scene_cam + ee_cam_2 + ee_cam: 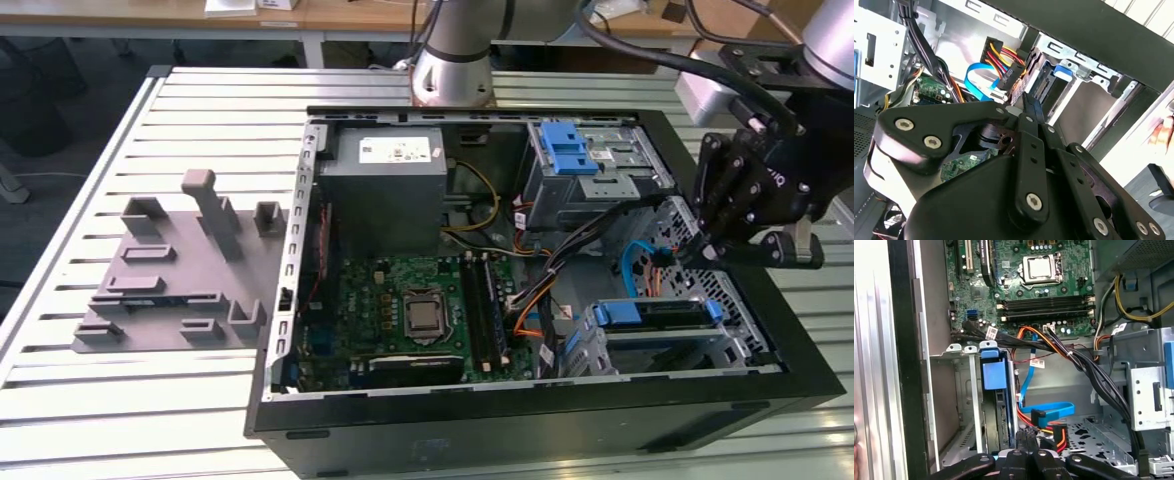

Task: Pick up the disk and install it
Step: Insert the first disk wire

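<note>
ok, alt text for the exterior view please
A black robot gripper hangs over the exterior view's right side of an open black computer case, above a blue-railed silver disk seated in a metal drive cage. A green motherboard fills the case's middle.

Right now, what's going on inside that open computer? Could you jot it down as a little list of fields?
Scene: open computer case lying on a slatted table
Disk: standing on edge in the drive cage, blue tab showing
Pincer: over the case's corner nearest the disk bay, exterior view's right
Pincer hold: nothing seen in it
Nearby: blue ribbon cable and red-yellow power plug beside the disk
Elsewhere: green motherboard, grey power box
</note>
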